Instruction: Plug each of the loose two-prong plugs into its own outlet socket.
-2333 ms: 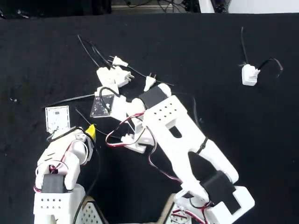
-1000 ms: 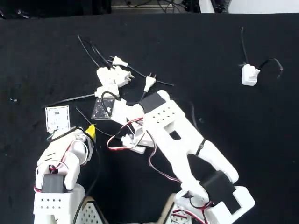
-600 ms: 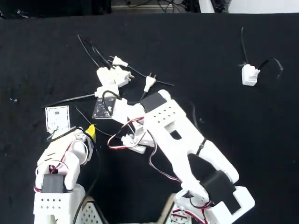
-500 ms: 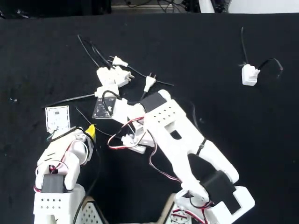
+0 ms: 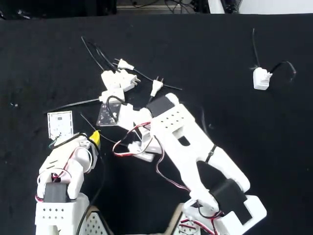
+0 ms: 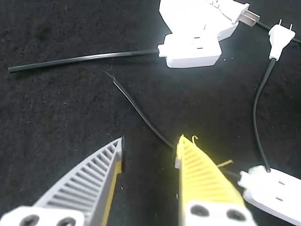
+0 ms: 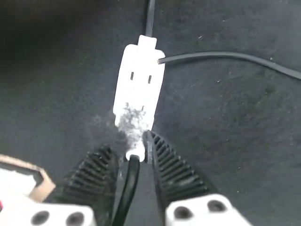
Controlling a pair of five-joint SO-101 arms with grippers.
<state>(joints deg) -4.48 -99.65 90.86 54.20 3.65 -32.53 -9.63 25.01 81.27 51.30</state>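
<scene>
My right claw (image 7: 130, 147) is pinching the white plug (image 7: 135, 151) at its back end, right where the black cord (image 7: 128, 188) comes out. Its nose touches the outlet block (image 7: 140, 80), left of the middle of the table (image 5: 220, 98). Can't tell if the prongs are in.

Feels like light, hard, slick plastic to me, and that stiff cord will probably tug it sideways, so grab the flat sides of the body, not the cord.

My left claw (image 6: 148, 148) hangs spread open left of the middle of the table. Another loose plug (image 5: 156, 87) lies toward the far edge.
</scene>
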